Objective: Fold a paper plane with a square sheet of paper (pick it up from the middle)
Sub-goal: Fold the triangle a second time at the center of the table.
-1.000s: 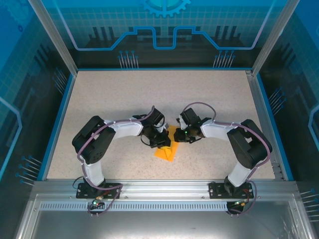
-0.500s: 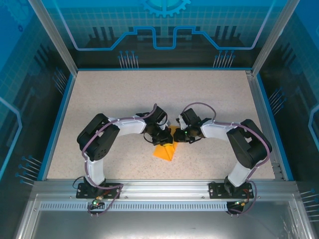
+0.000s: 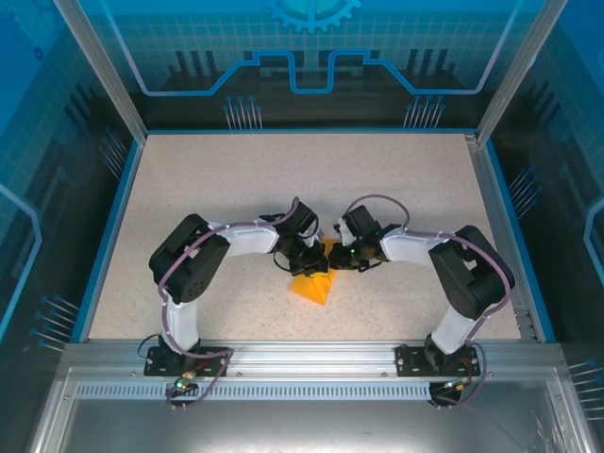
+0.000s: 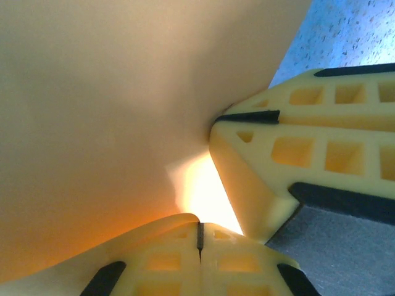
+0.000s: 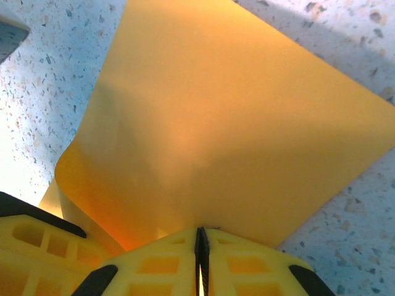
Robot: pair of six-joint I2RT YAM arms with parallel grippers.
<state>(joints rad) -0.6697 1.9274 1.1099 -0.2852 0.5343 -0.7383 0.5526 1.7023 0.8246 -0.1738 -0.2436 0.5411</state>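
The square sheet of paper (image 3: 314, 288) is orange-yellow and lies bent near the table's middle, its upper part lifted between both grippers. My left gripper (image 3: 312, 261) is shut, and the sheet (image 4: 99, 111) curls over its tip (image 4: 199, 237) into the seam. My right gripper (image 3: 332, 257) is slightly open at the sheet's near edge (image 5: 201, 237), and the paper (image 5: 234, 123) fans away from it over the table. The two grippers almost touch: the right gripper's fingers (image 4: 296, 154) show in the left wrist view. The paper plane is out of view.
The speckled beige table (image 3: 236, 189) has a blue rim and transparent walls on the left, right and far sides. An aluminium rail (image 3: 302, 354) runs along the near edge by the arm bases.
The left arm has swung slightly to the right, closer to the right gripper. The paper's lower part has shifted a little up and right. The right arm has held still.
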